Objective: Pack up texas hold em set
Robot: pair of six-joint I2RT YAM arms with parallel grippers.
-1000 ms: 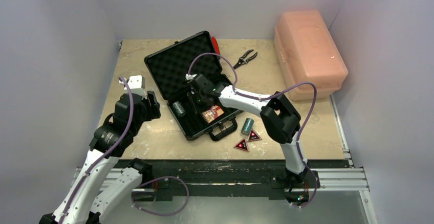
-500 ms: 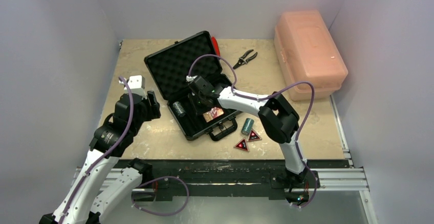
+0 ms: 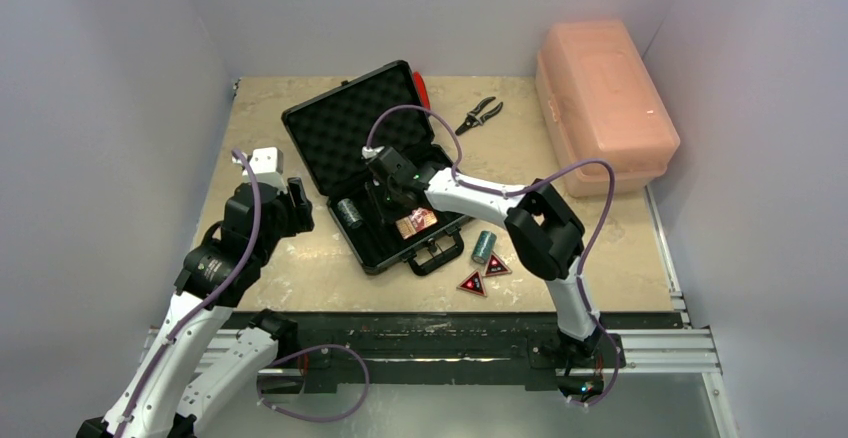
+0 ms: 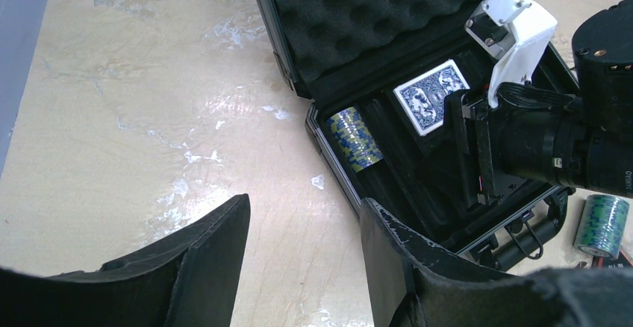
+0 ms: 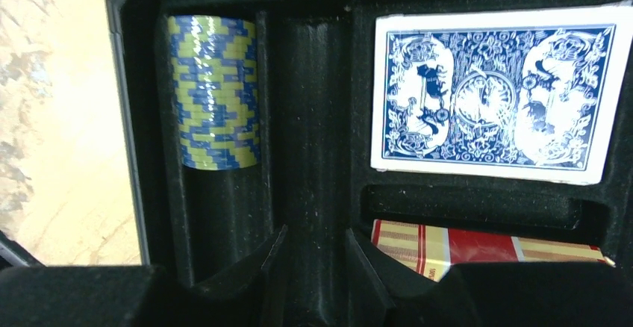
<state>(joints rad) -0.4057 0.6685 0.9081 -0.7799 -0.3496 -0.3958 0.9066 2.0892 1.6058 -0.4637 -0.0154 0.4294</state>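
Note:
The small black briefcase (image 3: 345, 123) lies open mid-table, foam lid up. In its tray sit a blue-and-yellow chip roll (image 5: 214, 92), a blue card deck (image 5: 493, 103) and an orange-red deck (image 5: 478, 248). My right gripper (image 5: 317, 263) hangs low over the foam divider between them, open, with nothing held. A second chip roll (image 3: 483, 247) and two red-black triangles (image 3: 472, 283) lie on the table in front of the case. My left gripper (image 4: 302, 252) hovers open over bare table left of the case (image 4: 328, 155).
A large pink plastic box (image 3: 605, 103) stands at the back right. Black pliers (image 3: 480, 115) and a red-handled tool (image 3: 422, 88) lie behind the case. Grey walls close in the left, back and right sides.
My right gripper has hardly moved over the tray and its jaws have parted a little. The left arm has not moved.

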